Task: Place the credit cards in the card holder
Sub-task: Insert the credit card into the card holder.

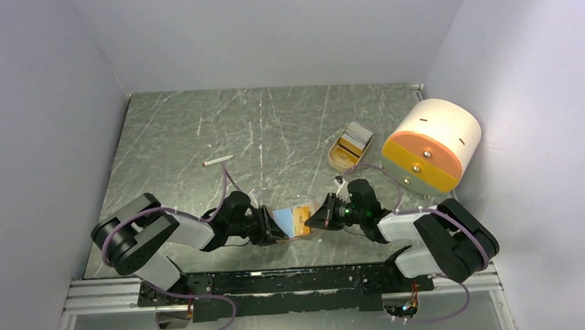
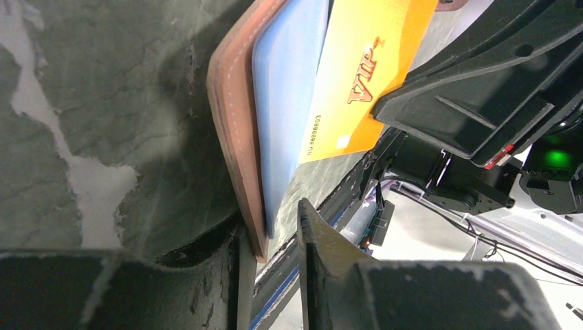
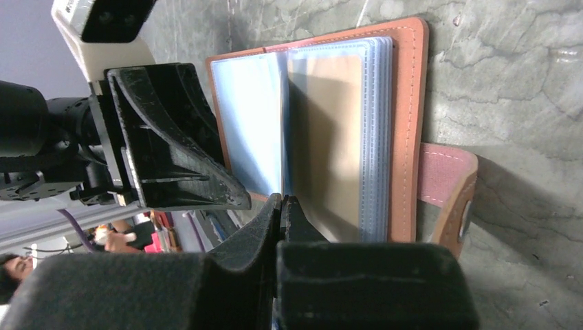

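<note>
Left wrist view shows the left gripper (image 2: 271, 230) partly open around the near edge of the open holder (image 2: 230, 110), which stands between its fingers, while the right gripper (image 3: 282, 204), fingers pressed together opposite, pinches the orange card (image 2: 364, 62) resting against the holder's inner pages.

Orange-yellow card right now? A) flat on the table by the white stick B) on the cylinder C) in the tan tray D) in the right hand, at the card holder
D: the right hand pinches the orange-yellow card at the open card holder, which stands between the left hand's parted fingers.
</note>
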`<state>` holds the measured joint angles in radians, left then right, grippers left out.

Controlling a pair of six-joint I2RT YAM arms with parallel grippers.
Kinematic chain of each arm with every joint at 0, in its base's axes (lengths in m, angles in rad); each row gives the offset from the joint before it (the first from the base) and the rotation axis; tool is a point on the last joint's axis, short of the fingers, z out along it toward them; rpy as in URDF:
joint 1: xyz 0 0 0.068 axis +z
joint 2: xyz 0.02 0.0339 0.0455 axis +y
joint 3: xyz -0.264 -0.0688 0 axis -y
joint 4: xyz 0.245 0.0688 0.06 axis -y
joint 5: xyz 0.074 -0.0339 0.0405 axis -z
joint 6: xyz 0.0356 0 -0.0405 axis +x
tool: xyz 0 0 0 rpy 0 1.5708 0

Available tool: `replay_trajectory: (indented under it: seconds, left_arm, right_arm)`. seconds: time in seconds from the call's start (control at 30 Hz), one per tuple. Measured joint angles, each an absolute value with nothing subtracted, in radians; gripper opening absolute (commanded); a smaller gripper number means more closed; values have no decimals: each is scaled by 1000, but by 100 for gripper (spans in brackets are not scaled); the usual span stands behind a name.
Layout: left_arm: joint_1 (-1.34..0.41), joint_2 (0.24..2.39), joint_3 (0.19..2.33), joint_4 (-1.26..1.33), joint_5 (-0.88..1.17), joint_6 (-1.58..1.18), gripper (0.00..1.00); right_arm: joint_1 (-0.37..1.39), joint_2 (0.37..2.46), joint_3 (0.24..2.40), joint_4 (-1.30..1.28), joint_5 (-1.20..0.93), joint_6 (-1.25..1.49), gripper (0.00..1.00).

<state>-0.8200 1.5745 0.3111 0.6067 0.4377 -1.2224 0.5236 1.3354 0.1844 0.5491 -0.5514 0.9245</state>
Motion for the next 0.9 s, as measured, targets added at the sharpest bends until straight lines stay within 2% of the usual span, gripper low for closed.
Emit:
replay_trajectory:
  seconds: [0.27, 0.63, 0.9]
  left_arm:
    - [-798, 1517, 304, 546, 421, -1203, 32]
    - [-768, 1504, 296, 522, 415, -1180, 20]
    - [-767, 1504, 296, 517, 415, -1158, 20]
  right_arm:
    - [516, 1427, 183, 630, -599, 939, 0]
    - [507, 1550, 225, 686, -679, 910, 2]
    - [505, 1564, 262, 649, -693, 869, 0]
